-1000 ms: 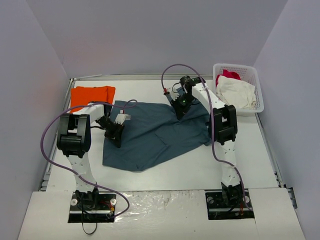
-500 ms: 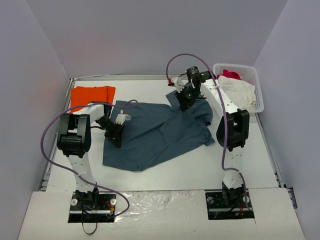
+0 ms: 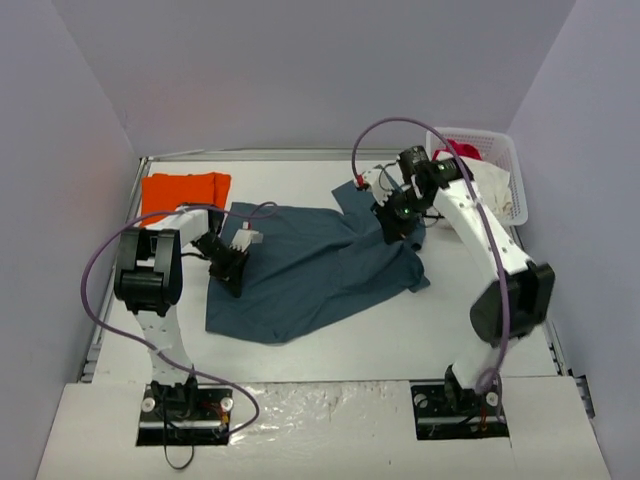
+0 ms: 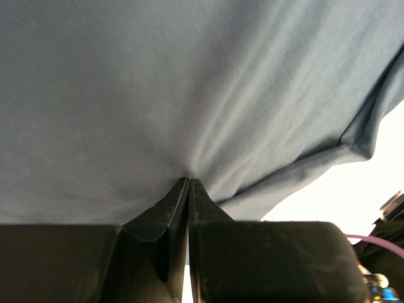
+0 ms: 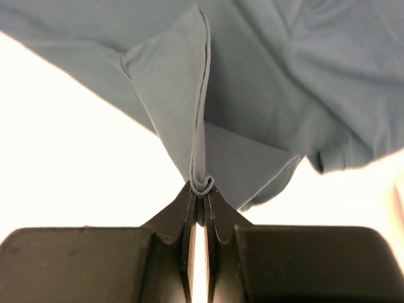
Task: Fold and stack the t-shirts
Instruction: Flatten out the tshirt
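Observation:
The dark slate-blue t-shirt [image 3: 310, 270] lies spread and rumpled on the white table. My left gripper [image 3: 228, 272] is shut on its left edge, low on the table; in the left wrist view the cloth [image 4: 189, 95] fills the frame above the closed gripper [image 4: 189, 183]. My right gripper [image 3: 393, 228] is shut on a pinched fold at the shirt's upper right and holds it lifted; the right wrist view shows the rolled hem [image 5: 202, 184] between the fingers. The bright orange t-shirt [image 3: 185, 190] lies folded at the back left.
A white basket [image 3: 505, 165] at the back right holds a white garment [image 3: 470, 185] and a red-pink garment [image 3: 455, 150]. Purple cables loop off both arms. Grey walls close in the table on three sides.
My right gripper has carried its pinch of the blue shirt to the right and slightly nearer, pulling the upper right part over. The left gripper has stayed in place.

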Action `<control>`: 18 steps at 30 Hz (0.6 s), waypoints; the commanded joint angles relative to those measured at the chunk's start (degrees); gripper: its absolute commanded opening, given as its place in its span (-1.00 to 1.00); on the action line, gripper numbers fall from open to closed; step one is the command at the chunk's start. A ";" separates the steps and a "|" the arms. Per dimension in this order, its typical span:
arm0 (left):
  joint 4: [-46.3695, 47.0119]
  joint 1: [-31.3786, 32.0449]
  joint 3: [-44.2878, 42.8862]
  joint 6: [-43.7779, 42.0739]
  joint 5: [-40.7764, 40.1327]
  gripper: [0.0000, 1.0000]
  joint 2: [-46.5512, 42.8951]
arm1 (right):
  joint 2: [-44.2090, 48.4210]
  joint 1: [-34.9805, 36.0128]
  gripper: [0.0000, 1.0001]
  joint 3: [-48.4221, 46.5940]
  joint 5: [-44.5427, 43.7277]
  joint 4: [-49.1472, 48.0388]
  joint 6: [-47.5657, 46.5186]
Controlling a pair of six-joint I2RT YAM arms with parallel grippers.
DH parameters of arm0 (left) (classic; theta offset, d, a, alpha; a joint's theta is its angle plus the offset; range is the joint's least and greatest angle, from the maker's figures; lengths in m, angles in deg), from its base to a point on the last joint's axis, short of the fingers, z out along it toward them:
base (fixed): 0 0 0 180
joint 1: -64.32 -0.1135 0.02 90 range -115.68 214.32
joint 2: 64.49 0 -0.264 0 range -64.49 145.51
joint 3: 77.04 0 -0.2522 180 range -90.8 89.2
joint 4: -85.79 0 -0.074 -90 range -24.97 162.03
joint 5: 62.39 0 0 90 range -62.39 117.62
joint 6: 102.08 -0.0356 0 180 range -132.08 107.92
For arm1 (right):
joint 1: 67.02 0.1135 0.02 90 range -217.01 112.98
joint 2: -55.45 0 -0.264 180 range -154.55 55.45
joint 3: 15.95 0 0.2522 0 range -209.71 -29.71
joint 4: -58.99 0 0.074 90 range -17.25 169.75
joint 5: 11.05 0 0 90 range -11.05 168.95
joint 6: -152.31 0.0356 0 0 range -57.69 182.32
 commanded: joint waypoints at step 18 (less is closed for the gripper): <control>-16.03 4.13 9.85 -27.93 -13.31 -0.49 -20.59 | 29.60 -0.33 -1.00 17.44 -4.68 4.06 4.10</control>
